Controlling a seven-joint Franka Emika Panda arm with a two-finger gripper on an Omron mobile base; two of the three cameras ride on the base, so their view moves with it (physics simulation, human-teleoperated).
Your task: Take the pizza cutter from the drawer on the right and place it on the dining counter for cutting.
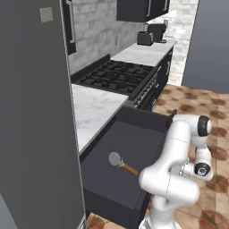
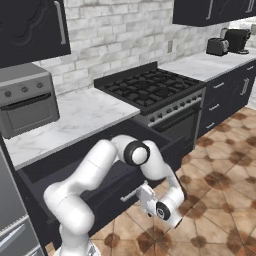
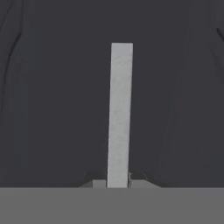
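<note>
A: The gripper (image 3: pixel 118 178) sits at the bottom centre of the hand view, its dark tips pinched on the drawer's slim silver bar handle (image 3: pixel 120 113).

B: And the drawer (image 1: pixel 134 147)?

A: Flat, matte black, pulled open across the middle of the left base view. The pizza cutter (image 1: pixel 121 163) lies inside, round pale wheel toward the left, orange-brown handle pointing lower right.

B: The arm?

A: Smooth white links, folded low at lower right, the wrist bent toward the drawer front.
</note>
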